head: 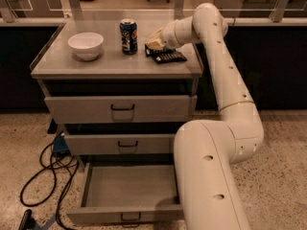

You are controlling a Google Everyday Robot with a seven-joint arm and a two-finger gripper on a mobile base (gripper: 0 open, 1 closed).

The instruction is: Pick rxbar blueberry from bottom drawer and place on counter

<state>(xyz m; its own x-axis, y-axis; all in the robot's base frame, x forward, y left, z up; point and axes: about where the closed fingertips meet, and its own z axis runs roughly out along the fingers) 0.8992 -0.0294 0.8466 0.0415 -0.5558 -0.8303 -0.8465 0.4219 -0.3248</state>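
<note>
Three drawers sit under the counter [110, 67], and the bottom drawer [129, 188] is pulled fully out. Our gripper [154, 44] is low over the counter's right rear part, beside the soda can [128, 36] and over a black bar [167, 57] lying flat. Whether it grips anything we cannot tell. A dark scrap at its tip, perhaps the blue snack bar [150, 51], meets the counter surface. A white bowl [86, 44] stands at the left.

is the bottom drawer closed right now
No, the bottom drawer is pulled out with its tray showing, while the gripper is up at the counter beside the soda can.
</note>
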